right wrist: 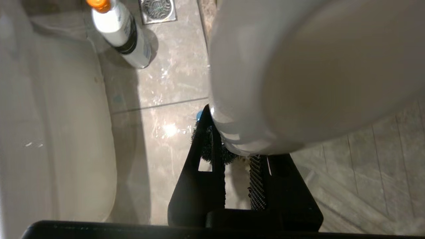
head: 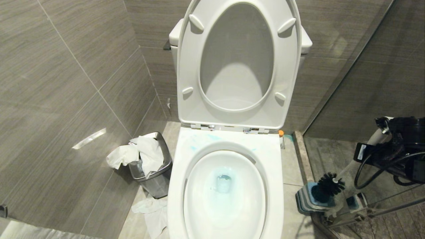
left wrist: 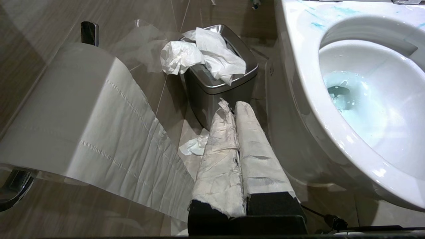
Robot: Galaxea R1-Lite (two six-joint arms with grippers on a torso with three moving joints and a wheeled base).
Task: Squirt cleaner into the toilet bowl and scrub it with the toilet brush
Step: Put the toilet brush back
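Two fixtures hem the toilet bowl (head: 186, 172): a steel bin (head: 156, 181) stuffed with tissue beside its left rim, and the brush holder (head: 307, 199) by the right rim. The toilet brush (head: 330, 184) hangs over that holder, its handle pinched in the right gripper (right wrist: 237, 181) fingers. Blue cleaner (head: 224, 182) tints the water. The left gripper (left wrist: 234, 108) fingers are pressed together beside the bin.

Floor (head: 294, 166): grey stone-look tile, grouted. Standing on it: white toilet bowl (head: 275, 186); small steel bin (head: 156, 181) overfilled with crumpled tissue, just left of the bowl; loose tissue (head: 151, 210) before the bin; square grey-and-blue brush holder (head: 307, 200); orange-capped spray bottle (right wrist: 121, 31); square floor drain (right wrist: 157, 10).
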